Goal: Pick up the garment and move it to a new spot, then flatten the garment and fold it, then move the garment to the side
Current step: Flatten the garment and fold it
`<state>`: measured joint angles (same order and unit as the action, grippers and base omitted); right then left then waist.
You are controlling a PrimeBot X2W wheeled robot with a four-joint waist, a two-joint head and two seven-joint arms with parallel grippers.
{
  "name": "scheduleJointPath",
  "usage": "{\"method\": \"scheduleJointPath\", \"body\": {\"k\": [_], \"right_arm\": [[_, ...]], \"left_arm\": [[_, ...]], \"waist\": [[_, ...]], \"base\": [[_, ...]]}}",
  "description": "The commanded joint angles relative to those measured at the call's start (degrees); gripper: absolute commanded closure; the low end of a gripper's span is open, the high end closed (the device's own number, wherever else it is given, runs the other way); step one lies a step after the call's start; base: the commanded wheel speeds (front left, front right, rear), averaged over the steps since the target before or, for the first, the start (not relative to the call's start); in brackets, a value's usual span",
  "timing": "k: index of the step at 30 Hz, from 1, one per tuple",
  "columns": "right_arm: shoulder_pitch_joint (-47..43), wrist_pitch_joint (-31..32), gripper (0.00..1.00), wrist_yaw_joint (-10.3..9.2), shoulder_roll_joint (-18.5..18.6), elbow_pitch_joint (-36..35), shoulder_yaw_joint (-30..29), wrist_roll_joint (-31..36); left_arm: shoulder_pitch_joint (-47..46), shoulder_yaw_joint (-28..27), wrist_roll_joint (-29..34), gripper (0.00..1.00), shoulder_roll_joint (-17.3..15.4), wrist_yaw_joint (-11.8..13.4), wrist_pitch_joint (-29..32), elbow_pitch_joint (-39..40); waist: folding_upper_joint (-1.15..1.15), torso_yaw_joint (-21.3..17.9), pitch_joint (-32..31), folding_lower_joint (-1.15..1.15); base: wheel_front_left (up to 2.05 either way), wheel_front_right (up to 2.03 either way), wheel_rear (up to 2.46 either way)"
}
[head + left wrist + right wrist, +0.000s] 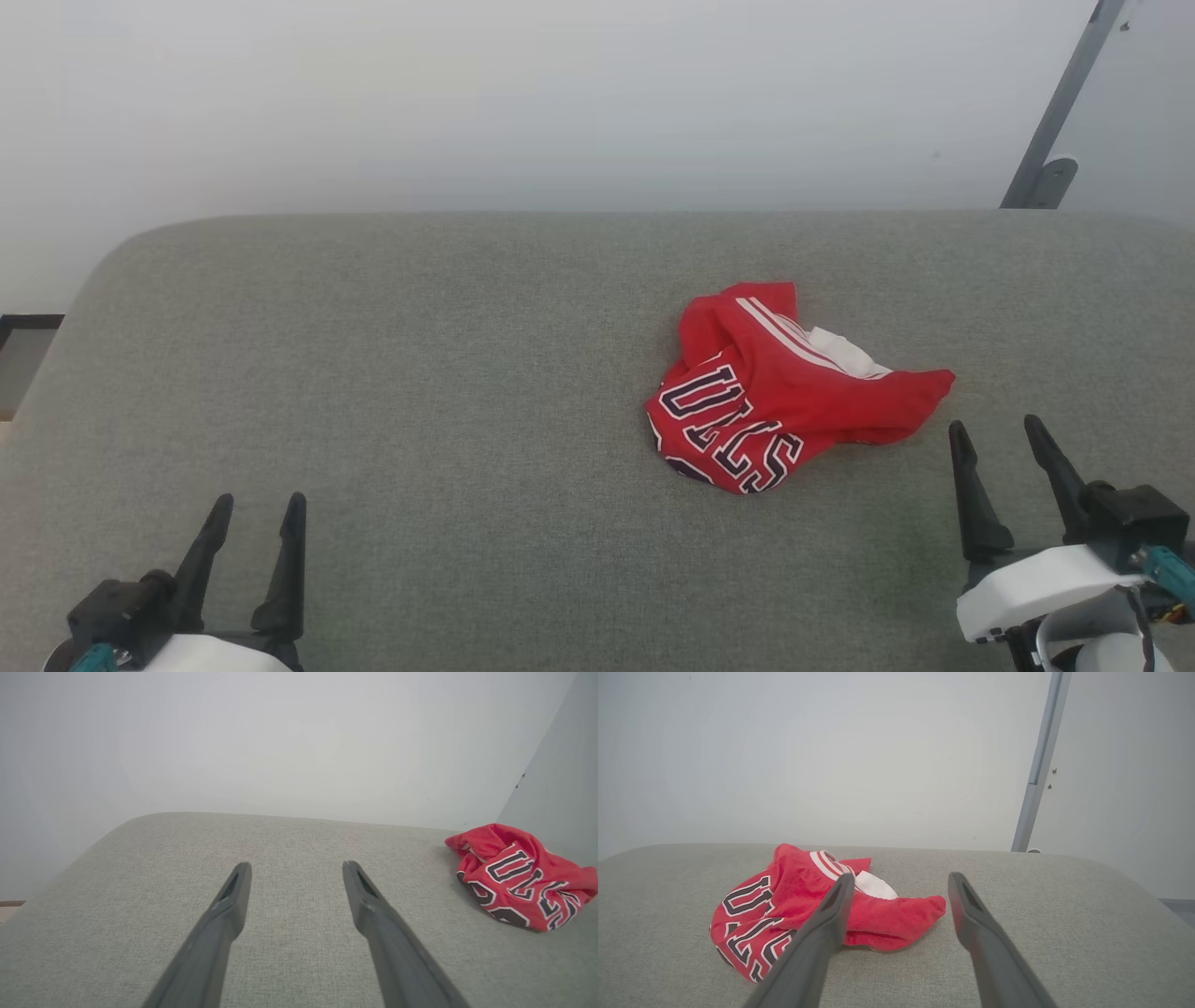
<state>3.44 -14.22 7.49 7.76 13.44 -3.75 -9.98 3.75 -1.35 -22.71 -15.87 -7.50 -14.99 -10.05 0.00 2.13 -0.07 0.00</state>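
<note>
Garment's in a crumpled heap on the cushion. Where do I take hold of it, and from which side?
Probably the red flap jutting from the garment's right end, taken by the open right tool from the near right. It sticks clear of the bunched heap on the cushion and lies nearest that tool; the lettered front is bulky.

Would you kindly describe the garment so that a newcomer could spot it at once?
A wide grey-green fabric surface stretches before a pale wall. Right of its centre, nearer the right gripper, lies the garment, crumpled in a heap. It alone is bright red, with white stripes and dark outlined lettering.
</note>
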Motion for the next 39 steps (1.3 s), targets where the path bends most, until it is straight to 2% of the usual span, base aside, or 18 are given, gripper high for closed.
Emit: {"method": "scheduleJointPath", "body": {"k": [1,6,9,16,19,22,27,30,38,39], "right_arm": [[0.06,0.32,0.00,0.00,0.30,0.03,0.31,-0.13],[2.61,2.75,0.00,0.00,1.89,0.38,1.71,-0.22],[6.79,6.62,0.00,0.00,5.05,0.10,3.42,-1.07],[21.79,21.43,0.00,-0.01,17.12,3.23,11.22,-3.65],[28.14,25.49,0.00,-0.01,20.19,5.67,15.18,-8.33],[33.69,29.07,0.00,-0.01,24.52,8.48,21.17,-11.45],[39.82,34.32,0.00,-0.01,28.94,12.22,34.09,-17.91],[42.33,37.49,0.00,-0.01,31.82,11.78,42.15,-23.82],[46.46,39.50,0.00,0.01,37.10,10.83,53.69,-33.54],[46.83,39.59,0.13,0.01,37.35,10.91,54.83,-34.25]], "left_arm": [[0.57,0.08,0.61,0.00,0.28,0.06,-0.27,0.19],[-0.14,0.41,0.51,0.00,1.00,0.06,-0.27,0.55],[-1.62,1.00,0.24,0.00,1.68,0.06,-0.27,0.74],[-5.79,3.72,-0.81,0.00,3.54,0.06,-0.28,-0.25],[-8.23,4.56,-1.21,0.00,4.30,0.06,-0.28,-0.47],[-10.39,5.41,-1.61,0.00,4.78,0.06,-0.28,-0.98],[-13.00,6.08,-2.34,0.00,5.43,0.06,-0.28,-1.61],[-14.06,6.43,-2.54,0.00,5.88,0.06,-0.28,-1.86],[-15.80,6.71,-2.97,0.00,6.42,0.06,-0.28,-2.17],[-16.11,6.90,-3.01,0.00,6.46,0.06,-0.28,-2.15]], "waist": [[0.00,0.09,0.07,0.00],[0.00,0.38,1.46,0.00],[0.00,0.82,3.81,0.00],[0.00,2.58,11.01,0.00],[0.00,3.61,14.54,0.00],[0.00,4.61,17.46,0.00],[0.00,5.34,21.16,0.00],[0.00,5.74,22.17,0.00],[0.00,5.68,23.50,0.00],[0.00,5.74,23.69,0.00]], "base": [[0.00,0.00,0.00],[0.00,0.00,0.00],[0.00,0.00,0.00],[0.00,0.00,0.00],[0.00,0.00,0.00],[0.00,0.00,0.00],[0.00,0.00,0.00],[0.00,0.00,0.00],[0.00,0.00,0.00],[0.00,0.00,0.00]]}}
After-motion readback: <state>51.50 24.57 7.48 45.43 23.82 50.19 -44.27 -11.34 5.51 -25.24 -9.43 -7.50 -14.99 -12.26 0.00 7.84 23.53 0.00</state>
